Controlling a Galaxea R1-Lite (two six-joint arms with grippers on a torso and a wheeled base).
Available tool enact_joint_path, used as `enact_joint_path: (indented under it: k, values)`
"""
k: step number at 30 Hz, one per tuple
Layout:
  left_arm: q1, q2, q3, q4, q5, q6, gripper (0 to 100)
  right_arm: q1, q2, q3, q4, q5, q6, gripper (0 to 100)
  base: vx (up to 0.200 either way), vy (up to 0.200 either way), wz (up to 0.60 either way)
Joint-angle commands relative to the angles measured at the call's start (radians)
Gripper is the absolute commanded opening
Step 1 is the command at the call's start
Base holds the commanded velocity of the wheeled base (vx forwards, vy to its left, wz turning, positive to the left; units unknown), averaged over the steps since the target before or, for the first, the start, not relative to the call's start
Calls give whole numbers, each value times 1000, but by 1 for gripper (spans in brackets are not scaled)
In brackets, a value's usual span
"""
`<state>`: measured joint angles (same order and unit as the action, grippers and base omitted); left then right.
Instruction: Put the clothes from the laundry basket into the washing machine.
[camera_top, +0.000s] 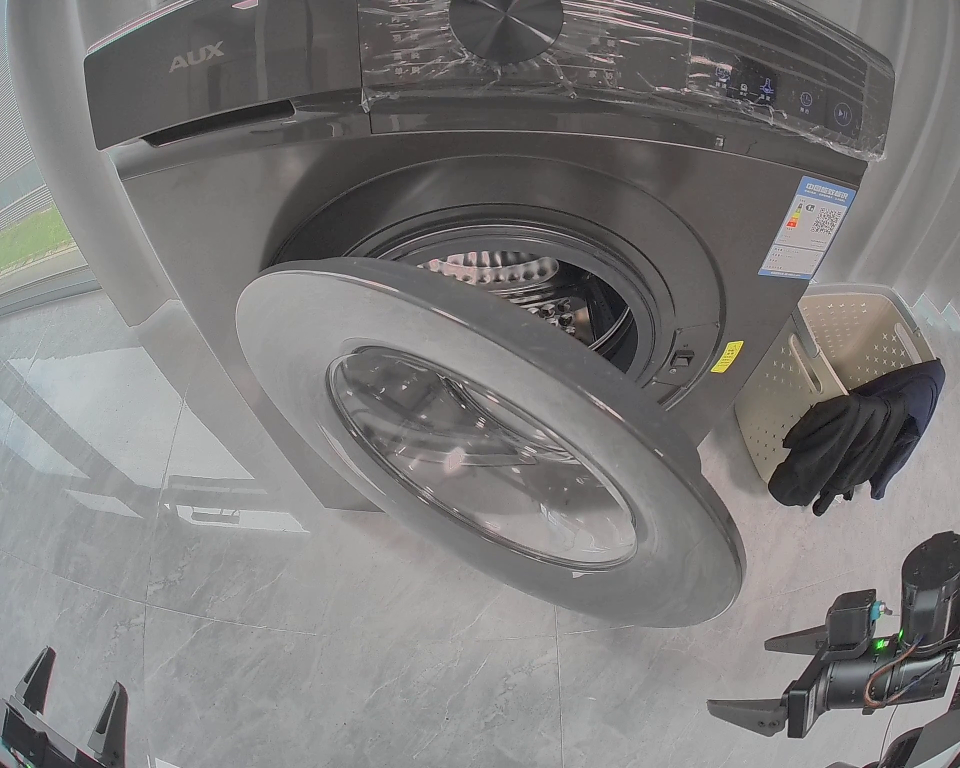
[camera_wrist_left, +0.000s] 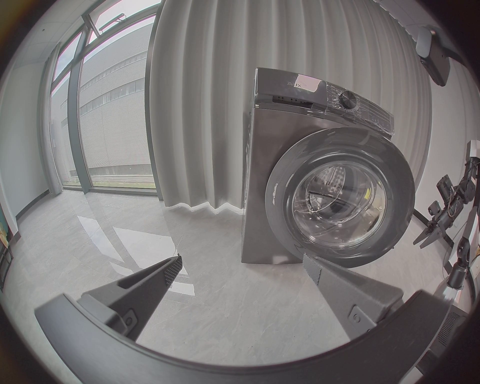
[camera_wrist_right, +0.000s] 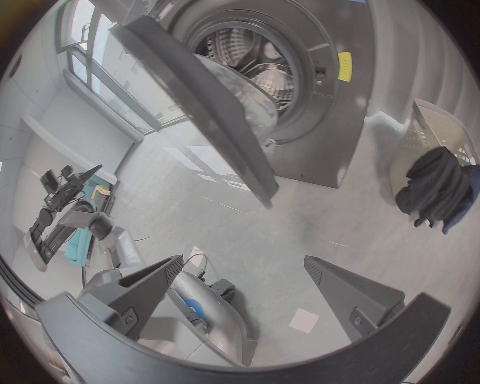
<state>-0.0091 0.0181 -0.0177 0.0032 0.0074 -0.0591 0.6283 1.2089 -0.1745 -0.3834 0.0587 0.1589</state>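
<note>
- The washer (camera_top: 250, 200) is a grey, brushed-metal box with a round dial (camera_top: 505, 25) and crinkled clear film (camera_top: 620, 50) over its panel.
- Its door (camera_top: 650, 520), a wide smooth metal ring around a domed glass pane (camera_top: 480, 450), stands swung open and covers the lower part of the opening in the head view.
- Behind it shows the drum (camera_top: 500, 270), shiny steel with ribs and small holes.
- The basket (camera_top: 780, 400), pale perforated plastic, sits on the floor just to the right of the washer.
- The clothes (camera_top: 850, 440), a soft black piece beside a dark blue one (camera_top: 915, 390), hang over the basket's near rim and down its outer wall.
- The right tool (camera_top: 765, 678) hangs low near the basket, apart from the clothes, its pointed black fingers spread with nothing between them.
- The left tool (camera_top: 78, 690) sits low on the washer's left, fingers likewise spread and bare.
- The floor (camera_top: 350, 650) is glossy grey tile; a pleated white curtain (camera_wrist_left: 210, 100) and a tall window (camera_wrist_left: 115, 110) stand behind the washer.
</note>
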Motion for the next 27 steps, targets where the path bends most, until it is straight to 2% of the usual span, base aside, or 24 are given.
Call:
enact_joint_path:
  k: [1,4,9,11,16,19,23,27]
  values:
    - [0,-13,16,0,0,-1,100,-144,4,3,-5,-13,-19,100,0,0,0]
    - [0,-13,16,0,0,-1,100,-179,18,-33,-2,-13,-21,100,0,0,0]
    - [0,-13,16,0,0,-1,100,-236,103,-154,-8,-13,-29,100,0,0,0]
    - [0,-13,16,0,0,-1,100,-239,146,-215,-11,-13,-29,100,0,0,0]
    - [0,-13,16,0,0,-1,100,-226,212,-287,-9,-13,-32,100,0,0,0]
    - [0,-13,16,0,0,-1,100,-205,221,-284,-9,-11,-33,100,0,0,0]
    - [0,-13,16,0,0,-1,100,-104,196,-224,-11,-10,-27,100,0,0,0]
    - [0,-13,16,0,0,-1,100,-39,144,-177,-11,-7,-21,100,0,0,0]
